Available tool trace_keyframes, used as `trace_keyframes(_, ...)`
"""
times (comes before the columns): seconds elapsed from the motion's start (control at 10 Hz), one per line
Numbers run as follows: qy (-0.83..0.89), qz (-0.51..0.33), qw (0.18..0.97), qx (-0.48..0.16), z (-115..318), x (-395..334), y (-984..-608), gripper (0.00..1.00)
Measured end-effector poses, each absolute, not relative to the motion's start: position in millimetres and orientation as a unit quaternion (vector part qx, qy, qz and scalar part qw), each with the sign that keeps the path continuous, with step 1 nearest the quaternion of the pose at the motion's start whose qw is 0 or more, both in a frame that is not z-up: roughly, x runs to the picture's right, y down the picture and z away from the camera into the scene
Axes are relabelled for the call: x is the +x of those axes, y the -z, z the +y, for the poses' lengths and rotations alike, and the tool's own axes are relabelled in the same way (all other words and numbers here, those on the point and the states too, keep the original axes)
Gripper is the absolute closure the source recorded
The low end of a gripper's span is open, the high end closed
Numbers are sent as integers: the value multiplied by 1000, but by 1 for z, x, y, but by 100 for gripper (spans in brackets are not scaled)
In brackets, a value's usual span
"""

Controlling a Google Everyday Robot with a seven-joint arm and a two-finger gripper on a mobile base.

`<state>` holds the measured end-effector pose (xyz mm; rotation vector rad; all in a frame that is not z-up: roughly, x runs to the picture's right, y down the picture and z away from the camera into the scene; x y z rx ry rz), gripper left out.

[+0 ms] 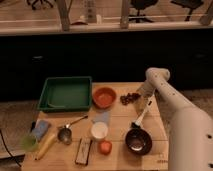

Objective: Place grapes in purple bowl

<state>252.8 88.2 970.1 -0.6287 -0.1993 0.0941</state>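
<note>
A: Wooden table: grapes lie at three o'clock of the orange bowl, gripper just beside them, jaws apart.
B: A loose pinch may shed fruit before the purple bowl, five o'clock.

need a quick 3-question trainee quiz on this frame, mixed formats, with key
1. True or false: the grapes already lie in the purple bowl.
2. Multiple choice: the gripper is
A) over the green tray
B) just right of the grapes, near the table's far right edge
C) above the white cup
3. Fill in: just left of the grapes stands the ____ bowl.

Key
1. False: they lie on the table, well behind that bowl.
2. B
3. orange: the orange bowl.
</note>
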Motion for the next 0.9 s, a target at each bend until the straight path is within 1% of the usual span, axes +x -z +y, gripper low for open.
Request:
trace_keyframes(0.3, -42, -97, 944, -312, 90, 254, -969, 23)
trace_keyframes(0.4, -41, -96, 944, -312, 90, 255, -970, 26)
trace_keyframes(0.6, -39, -95, 944, -313, 91, 255, -969, 40)
trace_keyframes(0.7, -38, -94, 944, -314, 91, 256, -969, 43)
trace_keyframes(0.9, -37, -94, 944, -316, 91, 256, -968, 37)
